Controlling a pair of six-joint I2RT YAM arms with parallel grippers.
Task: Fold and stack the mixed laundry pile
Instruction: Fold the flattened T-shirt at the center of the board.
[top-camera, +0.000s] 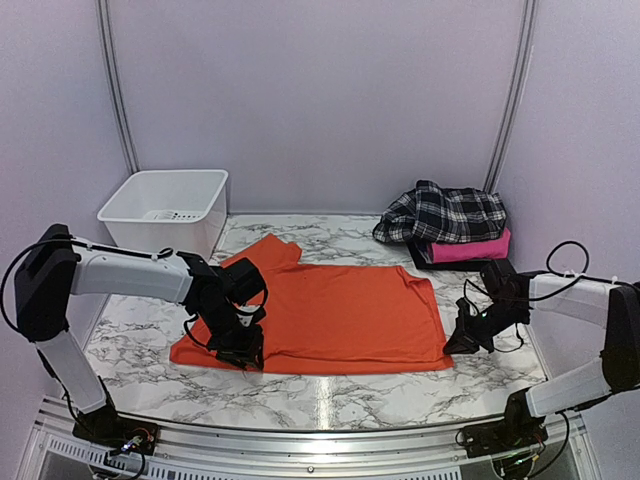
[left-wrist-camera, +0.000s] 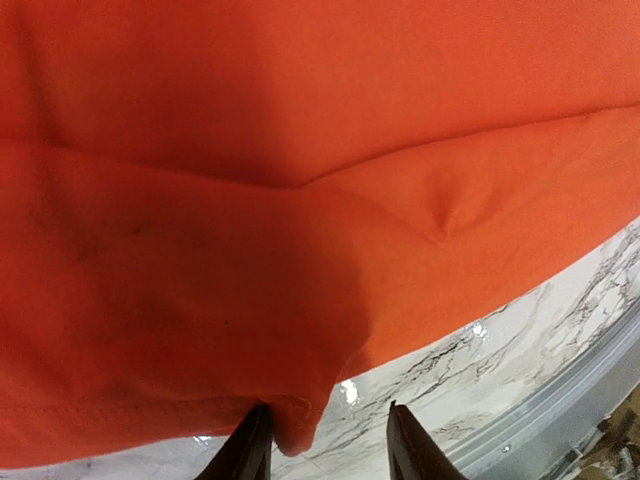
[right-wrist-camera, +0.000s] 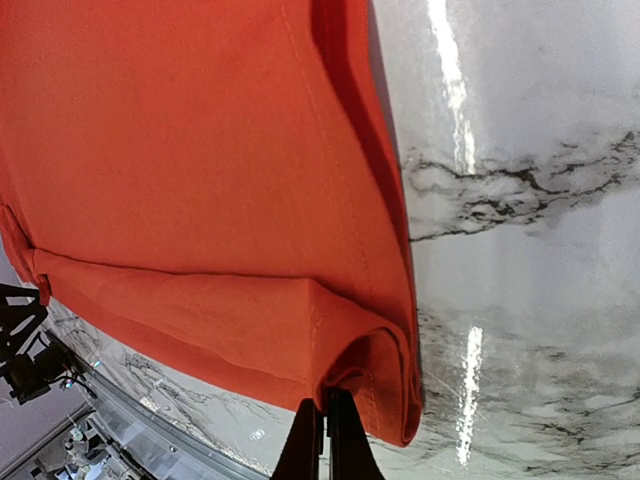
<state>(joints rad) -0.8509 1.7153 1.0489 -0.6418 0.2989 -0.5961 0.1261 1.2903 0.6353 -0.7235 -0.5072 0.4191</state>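
Note:
The orange t-shirt (top-camera: 340, 315) lies spread flat on the marble table. My left gripper (top-camera: 240, 352) is at the shirt's front-left hem. In the left wrist view its jaws stand open (left-wrist-camera: 325, 445), and a small fold of the orange hem (left-wrist-camera: 295, 425) hangs beside the left finger (left-wrist-camera: 248, 450). My right gripper (top-camera: 462, 340) is at the shirt's front-right corner. In the right wrist view it is shut (right-wrist-camera: 325, 435) on a pinched fold of the orange t-shirt (right-wrist-camera: 250, 230). The black-and-white plaid shirt (top-camera: 445, 213) lies crumpled at the back right.
The plaid shirt rests on a folded pink garment (top-camera: 470, 250). A white plastic bin (top-camera: 165, 210) stands at the back left. The table's metal front rail (top-camera: 320, 430) runs along the near edge. Walls close in the back and sides.

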